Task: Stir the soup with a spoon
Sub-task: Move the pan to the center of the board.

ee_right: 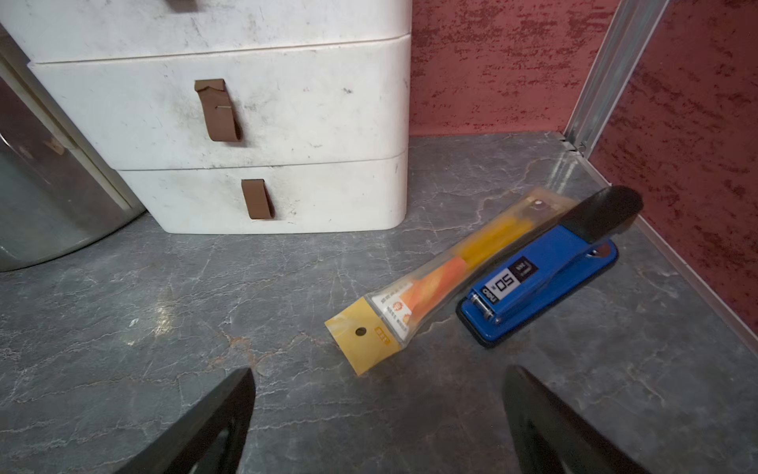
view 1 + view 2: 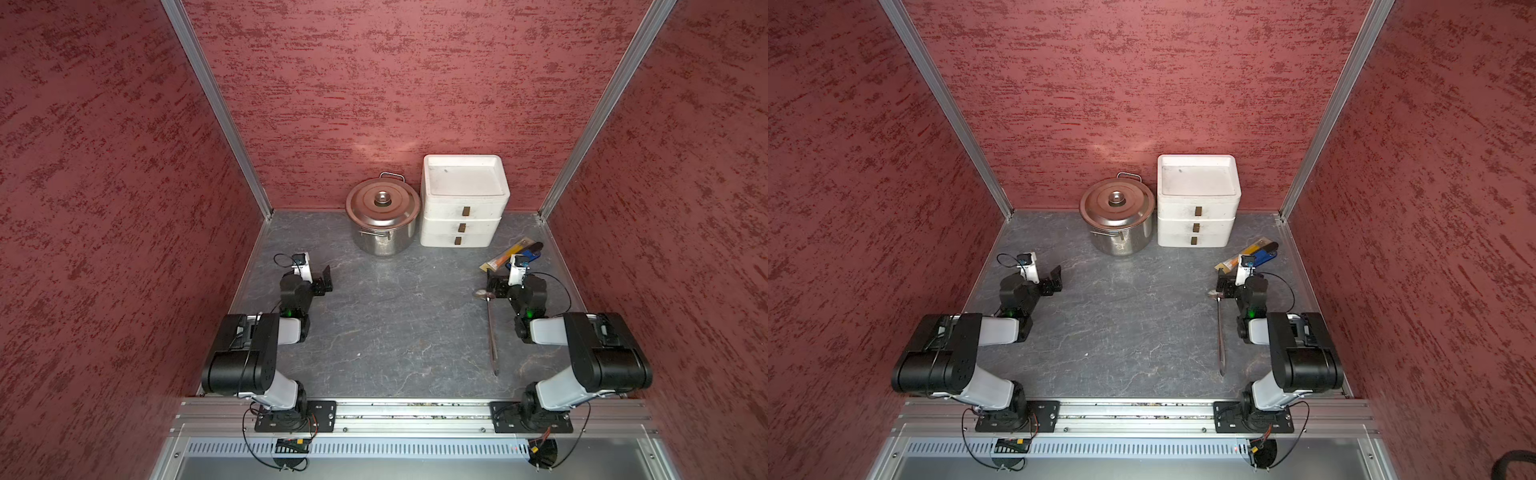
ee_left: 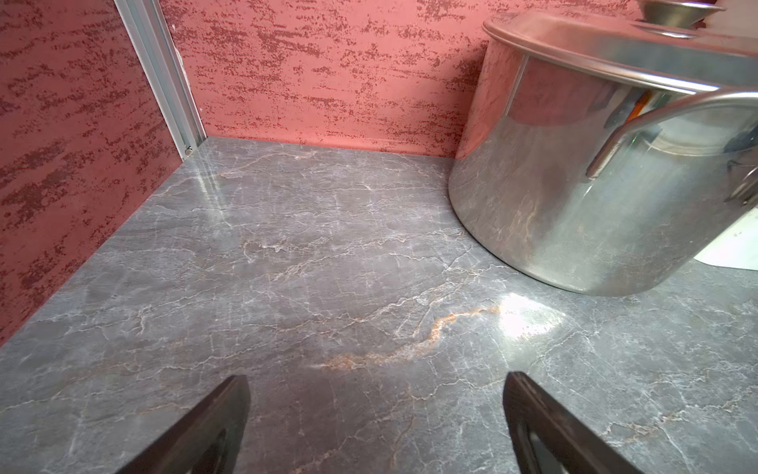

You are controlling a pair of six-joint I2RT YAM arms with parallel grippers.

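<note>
The soup is hidden: the steel pot (image 2: 384, 239) (image 2: 1121, 243) stands at the back wall with its knobbed lid (image 2: 382, 203) on. In the left wrist view the pot (image 3: 574, 205) is ahead and to one side. The long silver spoon (image 2: 492, 332) (image 2: 1220, 336) lies flat on the table. Its bowl is close beside my right gripper (image 2: 492, 277) and its handle runs toward the front rail. My left gripper (image 2: 326, 277) (image 3: 375, 410) hovers open over bare table, well short of the pot. My right gripper (image 1: 379, 410) is open and empty; the spoon is out of its wrist view.
A white three-drawer unit (image 2: 461, 216) (image 1: 246, 123) stands right of the pot. An orange-and-tan packet (image 1: 443, 279) and a blue-and-black stapler (image 1: 541, 279) lie just beyond the right gripper, near the right wall. Red walls enclose three sides of the grey marble table (image 2: 395, 324).
</note>
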